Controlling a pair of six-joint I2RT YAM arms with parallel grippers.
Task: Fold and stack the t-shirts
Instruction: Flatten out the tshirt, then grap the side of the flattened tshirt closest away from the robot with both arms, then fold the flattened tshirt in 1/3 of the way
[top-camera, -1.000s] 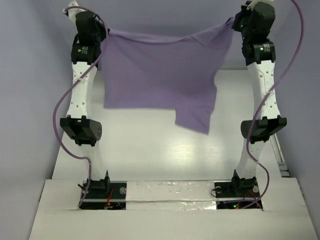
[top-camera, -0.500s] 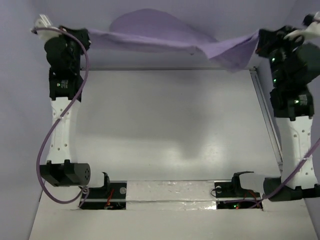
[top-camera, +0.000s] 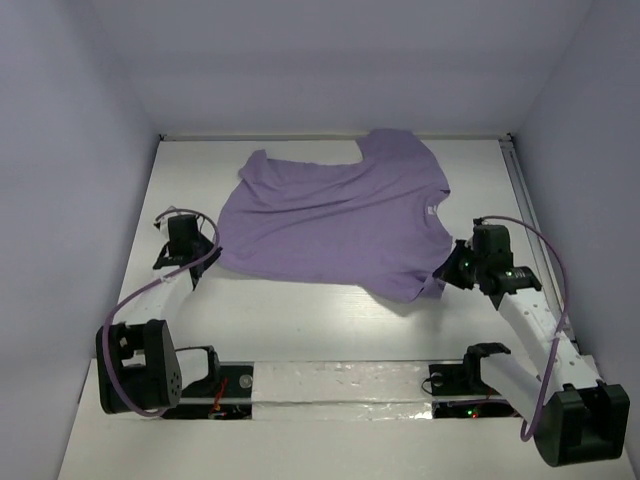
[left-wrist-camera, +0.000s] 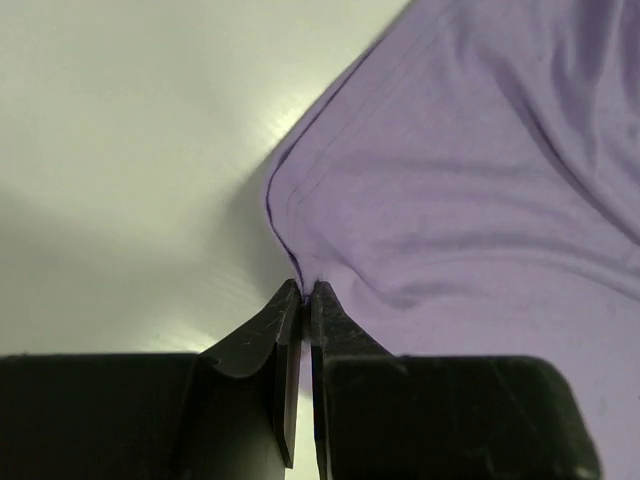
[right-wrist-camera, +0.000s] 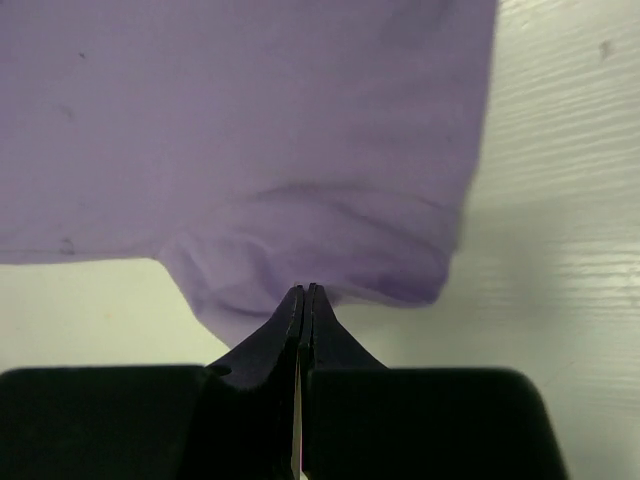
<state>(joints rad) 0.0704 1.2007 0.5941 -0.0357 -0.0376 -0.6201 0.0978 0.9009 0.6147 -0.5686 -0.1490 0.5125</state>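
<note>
The lavender t-shirt (top-camera: 335, 222) lies spread on the white table, a little rumpled, one sleeve toward the back. My left gripper (top-camera: 212, 254) is low at the shirt's near-left corner and is shut on its edge; the left wrist view shows the cloth (left-wrist-camera: 460, 190) pinched at the fingertips (left-wrist-camera: 306, 290). My right gripper (top-camera: 445, 272) is low at the shirt's near-right corner, shut on the sleeve; the right wrist view shows the cloth (right-wrist-camera: 260, 140) bunched at the closed tips (right-wrist-camera: 303, 290).
The white table (top-camera: 330, 330) is walled by pale panels at left, back and right. A rail (top-camera: 528, 215) runs along the right edge. The arm bases (top-camera: 340, 385) sit on the near strip.
Both arms have swung down from high at the back to the table. The shirt, held stretched in the air before, now lies flat on the table with both corners still gripped.
</note>
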